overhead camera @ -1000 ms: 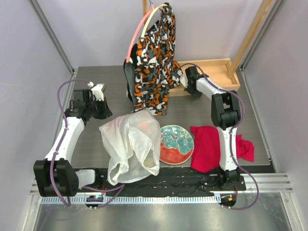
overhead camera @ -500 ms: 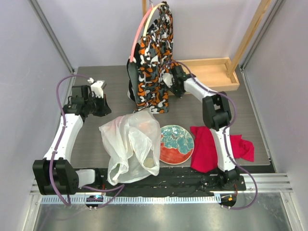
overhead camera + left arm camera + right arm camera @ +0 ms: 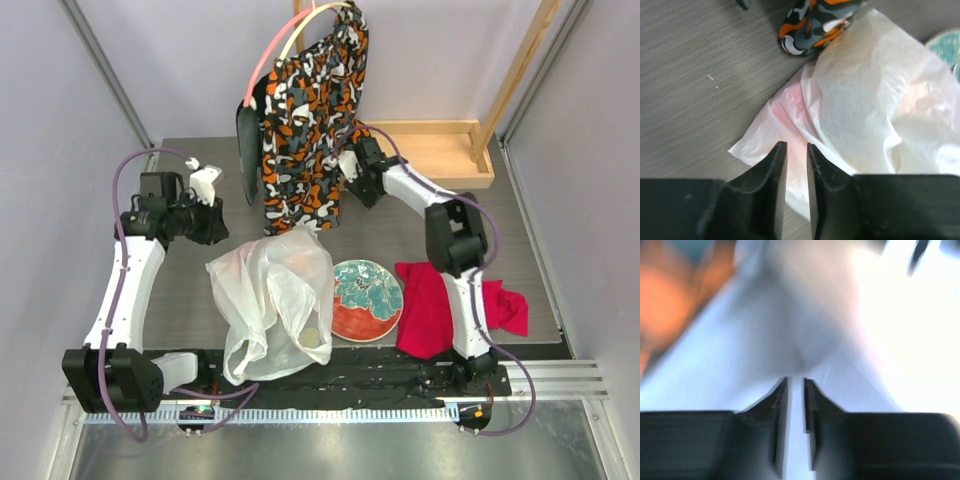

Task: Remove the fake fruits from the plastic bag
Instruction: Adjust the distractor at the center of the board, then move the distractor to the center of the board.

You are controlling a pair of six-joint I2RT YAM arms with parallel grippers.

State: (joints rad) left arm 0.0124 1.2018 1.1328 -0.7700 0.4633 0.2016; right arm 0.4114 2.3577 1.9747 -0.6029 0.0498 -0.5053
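The plastic bag (image 3: 275,300) lies crumpled on the table, left of centre. The fake fruits are inside it and show only as faint pink, orange and yellow patches (image 3: 312,337) through the film. My left gripper (image 3: 207,213) hovers just off the bag's upper left corner. In the left wrist view its jaws (image 3: 796,146) stand a narrow gap apart, with the bag (image 3: 865,90) beneath them and nothing between them. My right gripper (image 3: 350,168) is at the back, against the hanging patterned cloth bag (image 3: 305,130). The blurred right wrist view shows its jaws (image 3: 795,381) slightly apart and empty.
A red-and-teal floral plate (image 3: 367,298) sits right of the plastic bag, and a red cloth (image 3: 435,305) lies beyond the plate. A wooden tray (image 3: 440,150) stands at the back right. The patterned cloth bag hangs from a hoop (image 3: 270,50).
My right arm has swung left from the wooden tray to the patterned cloth bag, which has shifted left. Both grippers' jaws have parted slightly. The left gripper has edged up and left.
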